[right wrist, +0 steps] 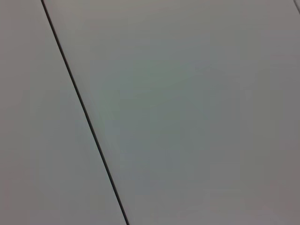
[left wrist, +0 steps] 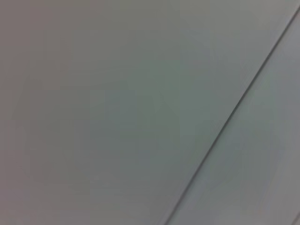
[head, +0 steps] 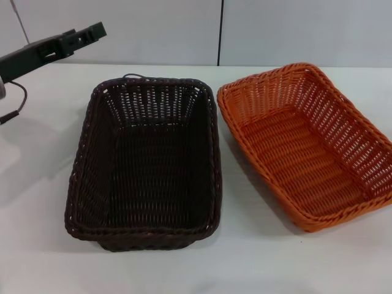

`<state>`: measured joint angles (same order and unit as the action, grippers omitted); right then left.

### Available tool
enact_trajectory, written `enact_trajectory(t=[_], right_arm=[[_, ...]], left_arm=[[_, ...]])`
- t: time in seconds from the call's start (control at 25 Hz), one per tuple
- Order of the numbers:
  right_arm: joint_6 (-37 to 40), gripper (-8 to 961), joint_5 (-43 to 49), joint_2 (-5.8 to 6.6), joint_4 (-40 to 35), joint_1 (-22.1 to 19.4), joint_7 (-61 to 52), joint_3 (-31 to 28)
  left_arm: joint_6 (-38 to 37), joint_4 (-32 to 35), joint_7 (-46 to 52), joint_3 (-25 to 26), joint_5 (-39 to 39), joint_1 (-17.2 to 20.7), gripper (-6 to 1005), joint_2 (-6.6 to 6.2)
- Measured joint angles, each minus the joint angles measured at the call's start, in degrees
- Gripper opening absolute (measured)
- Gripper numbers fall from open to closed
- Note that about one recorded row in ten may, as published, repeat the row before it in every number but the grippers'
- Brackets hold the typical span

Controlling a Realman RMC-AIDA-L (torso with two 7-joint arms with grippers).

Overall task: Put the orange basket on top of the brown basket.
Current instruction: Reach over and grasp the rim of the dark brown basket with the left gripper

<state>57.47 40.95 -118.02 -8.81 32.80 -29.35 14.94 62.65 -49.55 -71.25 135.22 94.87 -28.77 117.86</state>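
Two baskets sit on the white table (head: 43, 245) in the head view: the brown basket (head: 147, 162) at centre, the orange basket (head: 309, 144) just beside it at 3 o'clock, apart. The left gripper (head: 86, 33) hangs raised at 10 o'clock, reaching inward; whether it is open I cannot tell. Both wrist views show only a grey wall panel (left wrist: 117, 112) with a dark seam (right wrist: 84, 112).

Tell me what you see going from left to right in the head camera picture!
Left claw, up in the air at the far left → brown basket in the middle of the white table → orange basket on the right, sitting beside the brown one. The right claw is not in this picture.
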Motion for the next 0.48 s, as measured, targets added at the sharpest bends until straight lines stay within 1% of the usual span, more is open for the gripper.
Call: enact_trajectory(t=[0.04,0.16,0.28,0.4,0.48], right_arm=[[0.0,739,0.0,0.00,0.0,0.0,0.0,0.0],[0.0,738,0.0,-0.03,0.1,0.0,0.0,0.0],[0.0,737,0.0,-0.09,0.1,-0.1,-0.1,0.0],[0.0,736,0.0,-0.16,0.1,-0.1,-0.2,0.0],[0.0,735,0.0,-0.22,0.1,-0.1,-0.3,0.0]], left_arm=[[0.0,1.9,-3.6,0.4,-2.6,0.0,843,0.17],[0.9,9.1,-13.9,0.7,-11.6,-0.2,842,-0.03],[2.4,14.4,-23.1,1.0,-19.6,-0.2,841,-0.02],[3.7,17.5,-28.6,1.1,-23.8,-0.3,840,0.08],[4.0,18.7,-30.5,1.0,-24.7,-0.3,840,0.11]])
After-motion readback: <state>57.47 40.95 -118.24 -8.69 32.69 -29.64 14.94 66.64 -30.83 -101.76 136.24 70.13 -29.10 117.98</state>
